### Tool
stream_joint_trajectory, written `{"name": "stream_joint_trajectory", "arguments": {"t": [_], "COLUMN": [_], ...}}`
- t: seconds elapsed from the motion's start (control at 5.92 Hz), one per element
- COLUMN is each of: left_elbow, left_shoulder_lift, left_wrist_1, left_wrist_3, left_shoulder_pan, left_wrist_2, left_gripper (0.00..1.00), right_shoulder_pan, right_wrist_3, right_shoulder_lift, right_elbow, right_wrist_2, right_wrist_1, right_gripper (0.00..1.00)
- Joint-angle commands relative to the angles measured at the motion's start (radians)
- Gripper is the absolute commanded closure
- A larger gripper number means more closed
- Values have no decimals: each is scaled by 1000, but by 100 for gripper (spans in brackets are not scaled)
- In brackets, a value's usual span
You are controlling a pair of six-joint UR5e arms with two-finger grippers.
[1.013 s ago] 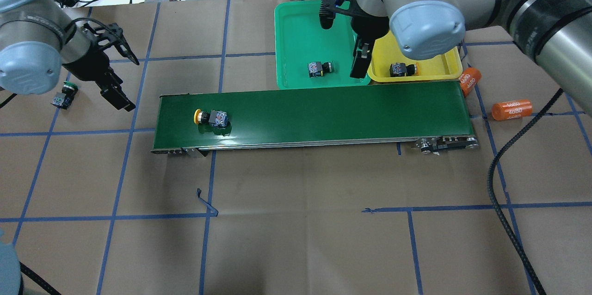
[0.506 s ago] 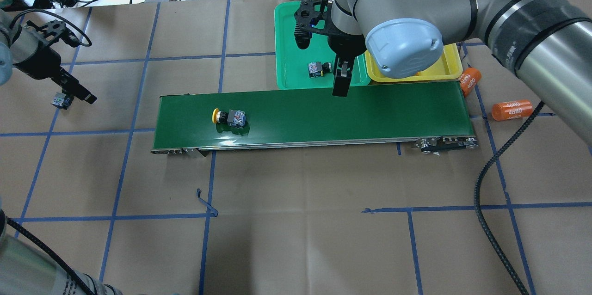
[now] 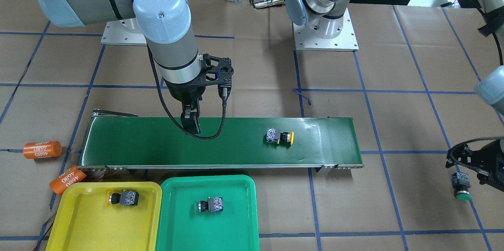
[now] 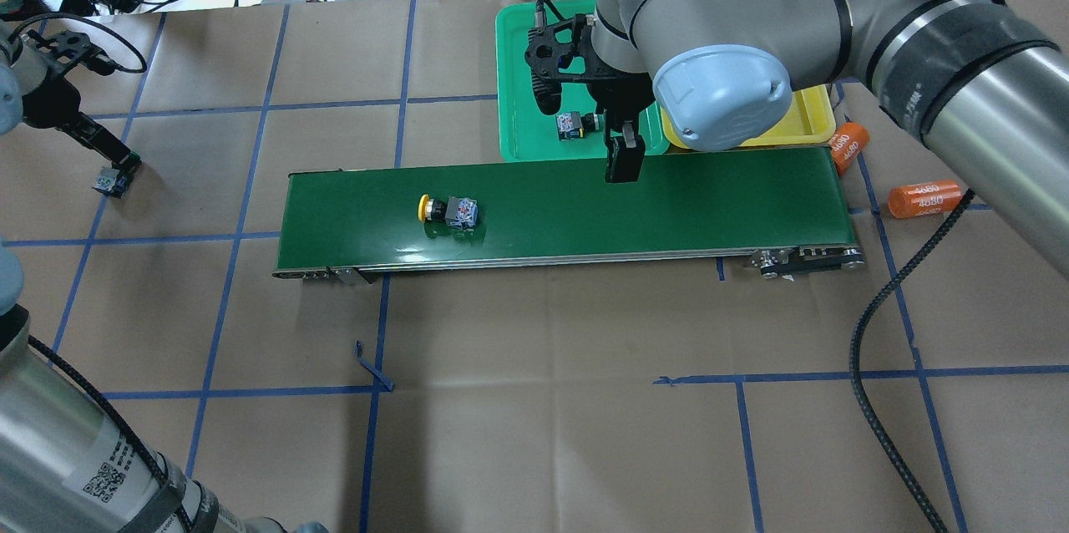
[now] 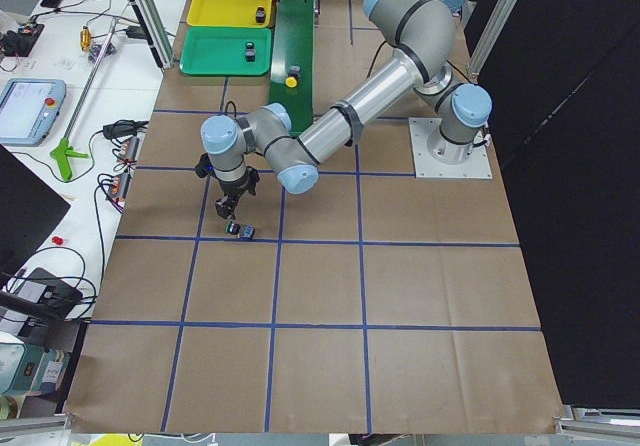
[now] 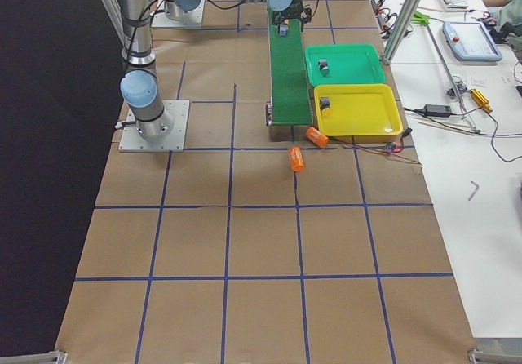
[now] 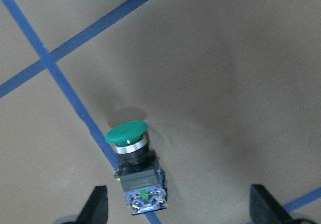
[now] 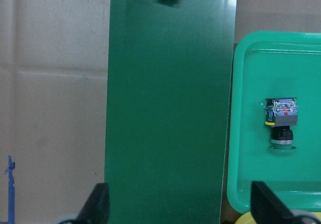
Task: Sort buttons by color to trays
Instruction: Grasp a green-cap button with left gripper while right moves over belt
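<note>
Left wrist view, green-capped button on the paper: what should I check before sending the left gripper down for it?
1. Left gripper open: ok, fingers spread wide.
2. Green-capped push-button with black body centred between them: not ok, it sits near one finger.
3. Button lying on its side on the brown paper, nothing touching it: ok.
4. Shallow green plastic tray has free room: ok, only one other button inside.
5. Right gripper out of the way: ok, open over the dark-green conveyor belt.
</note>
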Motion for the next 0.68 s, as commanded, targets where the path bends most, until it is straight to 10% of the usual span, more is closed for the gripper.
{"name": "stream_joint_trajectory", "arguments": {"t": [0.0,0.34,0.51], "left_elbow": [-4,2,0], "left_shoulder_lift": [-65,-100,-95], "left_wrist_1": [54,53,53], "left_wrist_3": [-29,-41,-49], "left_shoulder_pan": [20,20,20], "left_wrist_2": [12,84,86], "left_gripper": [2,26,62], "right_shoulder_pan": [6,15,23], "right_wrist_3": [-15,57,71], "right_shoulder_lift": [7,16,46], "right_elbow": [26,84,115], "right_wrist_2": [7,77,143], "right_wrist_1": [-10,-108,-185], "right_gripper": [0,0,0]}}
